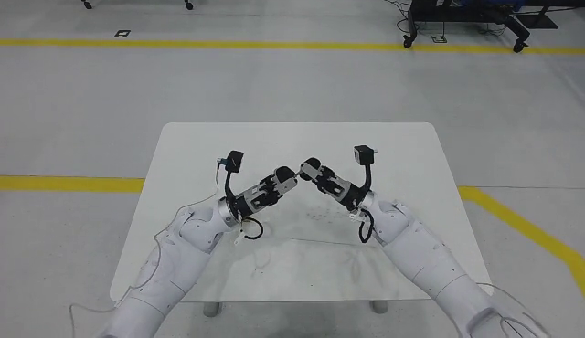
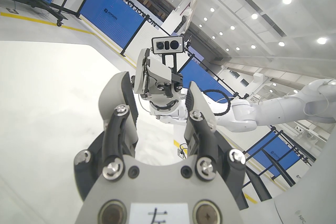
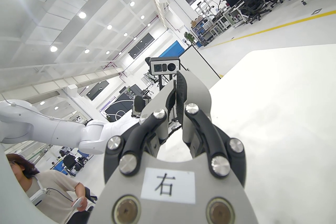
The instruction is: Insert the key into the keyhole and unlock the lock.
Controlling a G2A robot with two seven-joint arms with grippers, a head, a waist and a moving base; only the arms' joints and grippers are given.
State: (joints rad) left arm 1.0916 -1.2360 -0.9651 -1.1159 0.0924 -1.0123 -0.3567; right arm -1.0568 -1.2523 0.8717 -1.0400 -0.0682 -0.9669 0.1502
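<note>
Both arms are raised above the white table point(image 1: 393, 151) and their grippers face each other tip to tip near its middle. My left gripper point(image 1: 284, 179) point(image 2: 159, 81) is open, its two fingers point(image 2: 129, 93) spread wide with nothing between them. Straight ahead of it, a short way off, is my right gripper point(image 1: 311, 167) point(image 2: 146, 77). In the right wrist view the right gripper point(image 3: 179, 79) is shut, its ribbed pads point(image 3: 181, 93) pressed together, and I make out nothing held between them.
The tabletop has rounded corners and bare surface on all sides of the grippers. Beyond the table edge point(image 1: 297, 124) is grey floor with a yellow line point(image 1: 274, 44). A wheeled rack point(image 1: 475, 9) stands far back right.
</note>
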